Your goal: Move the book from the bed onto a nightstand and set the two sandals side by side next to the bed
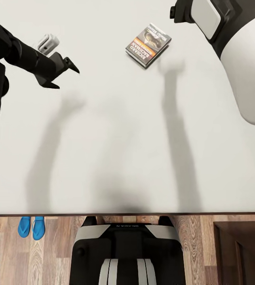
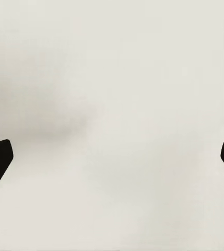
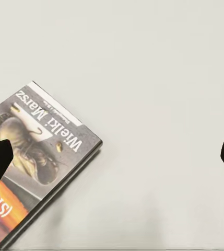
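while the book (image 1: 148, 44) is left lying flat on the far part of the bed (image 1: 115, 130), both grippers are held spread wide above the mattress, nothing gripped: left gripper (image 1: 66, 73), right gripper (image 3: 112, 157). the sandals (image 1: 31, 227) are parked together on the wood floor (image 1: 198, 245), near left.

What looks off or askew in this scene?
Nothing damaged or spilled. The small dark grey paperback book lies flat but skewed to the white mattress's edge. The bright blue flip-flop sandals sit paired on the wooden floor.
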Robot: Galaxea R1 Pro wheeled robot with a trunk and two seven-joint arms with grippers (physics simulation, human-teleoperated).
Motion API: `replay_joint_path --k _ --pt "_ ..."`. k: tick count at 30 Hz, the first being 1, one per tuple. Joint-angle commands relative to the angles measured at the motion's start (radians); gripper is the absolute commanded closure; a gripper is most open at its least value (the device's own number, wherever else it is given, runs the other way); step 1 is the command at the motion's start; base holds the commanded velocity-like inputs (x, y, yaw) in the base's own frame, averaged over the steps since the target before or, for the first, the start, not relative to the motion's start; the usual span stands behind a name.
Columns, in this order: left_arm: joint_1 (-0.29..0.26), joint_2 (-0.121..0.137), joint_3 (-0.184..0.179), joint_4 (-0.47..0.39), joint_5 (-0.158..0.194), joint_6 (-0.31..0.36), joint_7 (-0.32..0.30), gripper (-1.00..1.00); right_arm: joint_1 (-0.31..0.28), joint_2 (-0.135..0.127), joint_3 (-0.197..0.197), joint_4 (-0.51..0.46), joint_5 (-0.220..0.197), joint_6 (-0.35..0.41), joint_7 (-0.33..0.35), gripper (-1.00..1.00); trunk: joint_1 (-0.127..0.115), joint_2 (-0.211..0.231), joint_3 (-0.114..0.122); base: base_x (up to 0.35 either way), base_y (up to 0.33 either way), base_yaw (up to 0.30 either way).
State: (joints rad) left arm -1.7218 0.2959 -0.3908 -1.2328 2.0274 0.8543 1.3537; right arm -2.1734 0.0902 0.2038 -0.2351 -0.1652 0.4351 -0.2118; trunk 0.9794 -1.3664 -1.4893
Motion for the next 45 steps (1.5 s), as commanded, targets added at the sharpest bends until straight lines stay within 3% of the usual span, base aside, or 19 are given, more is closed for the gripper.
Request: replay_joint_path --k 1,6,10,13,25,33,38,45 --pt "-0.020 0.003 -0.001 -0.005 0.026 0.001 0.009 -1.00 -0.002 0.000 0.009 -0.001 -0.015 0.013 -0.005 -1.00 0.004 -0.007 -0.005 0.000 0.000 0.000" --pt "-0.057 0.005 0.001 -0.005 0.077 -0.016 0.010 -1.00 -0.001 -0.001 0.009 -0.003 -0.020 0.018 0.045 -1.00 0.023 -0.042 -0.025 0.000 0.000 0.000" --pt "-0.073 0.007 0.002 -0.010 0.103 -0.036 0.011 -1.00 -0.001 -0.008 0.011 -0.004 -0.018 0.010 0.174 -1.00 0.038 -0.070 -0.038 0.000 0.000 0.000" --pt "-0.076 0.007 0.002 -0.012 0.108 -0.039 0.011 -1.00 0.000 -0.016 0.011 -0.004 -0.018 0.003 0.222 -1.00 0.050 -0.091 -0.048 0.000 0.000 0.000" --pt "-0.078 0.009 -0.001 -0.019 0.114 -0.046 0.012 -1.00 -0.001 -0.095 0.004 -0.003 -0.022 -0.121 0.418 -1.00 0.096 -0.175 -0.086 0.000 0.000 0.000" --pt "-0.075 0.010 -0.001 -0.032 0.110 -0.046 0.010 -1.00 -0.004 -0.131 0.000 0.000 -0.029 -0.173 0.453 -1.00 0.104 -0.189 -0.093 0.000 0.000 0.000" --pt "-0.075 0.011 -0.001 -0.039 0.113 -0.046 0.010 -1.00 -0.004 -0.138 -0.002 0.007 -0.087 -0.182 0.546 -1.00 0.104 -0.189 -0.093 0.000 0.000 0.000" --pt "-0.075 0.011 0.000 -0.039 0.114 -0.046 0.011 -1.00 -0.003 -0.143 -0.003 0.009 -0.134 -0.183 0.588 -1.00 0.130 -0.238 -0.114 0.000 0.000 0.000"
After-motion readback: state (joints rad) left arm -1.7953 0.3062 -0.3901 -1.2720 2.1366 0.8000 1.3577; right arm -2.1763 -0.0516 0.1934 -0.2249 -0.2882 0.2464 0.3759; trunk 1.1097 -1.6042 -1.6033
